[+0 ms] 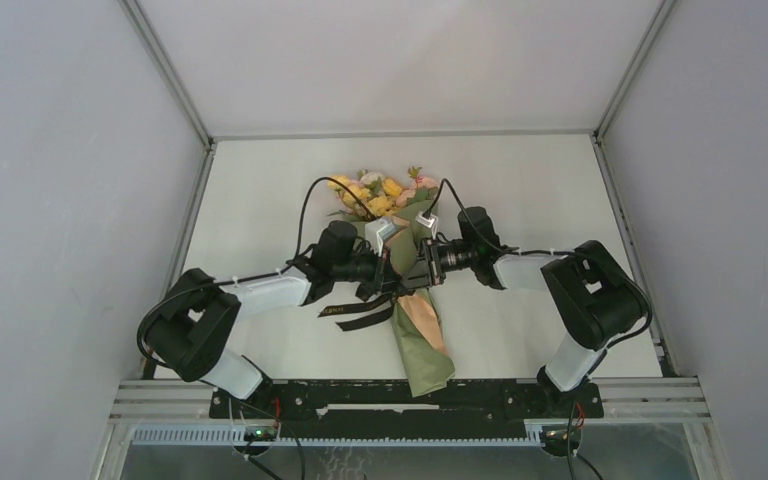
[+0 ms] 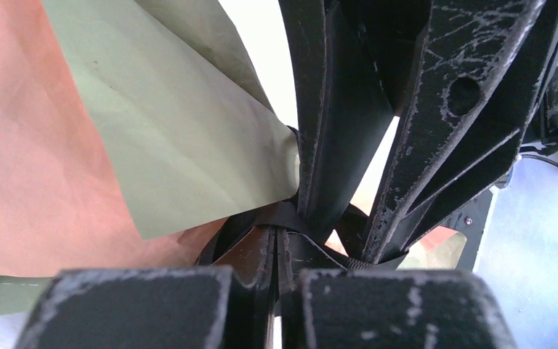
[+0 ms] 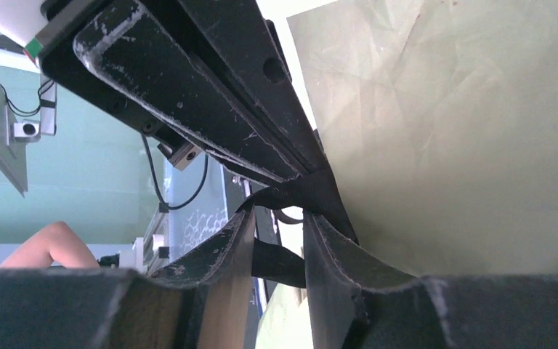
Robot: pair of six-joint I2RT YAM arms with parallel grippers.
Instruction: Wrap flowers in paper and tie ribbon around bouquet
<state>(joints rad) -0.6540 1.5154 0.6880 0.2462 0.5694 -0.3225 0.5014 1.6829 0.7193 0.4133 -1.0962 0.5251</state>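
Note:
The bouquet point(image 1: 422, 330) lies across the table, flowers point(image 1: 380, 195) at the far end and the olive paper point(image 1: 428, 365) cone pointing to the near edge. Both grippers meet at its waist. My left gripper point(image 1: 392, 276) point(image 2: 280, 234) is shut, its tips pinching the black ribbon point(image 2: 285, 215) beside the olive and peach paper point(image 2: 189, 145). My right gripper point(image 1: 418, 268) point(image 3: 277, 219) has its jaws apart, and a band of ribbon point(image 3: 280, 263) crosses the gap while more ribbon point(image 3: 312, 190) drapes over the tips. Loose ribbon ends point(image 1: 355, 308) trail to the left.
Grey enclosure walls and metal frame posts point(image 1: 175, 80) ring the white table point(image 1: 520, 180). The front rail point(image 1: 410, 395) with both arm bases runs along the near edge. A person's arm point(image 3: 43, 246) shows beyond the table in the right wrist view.

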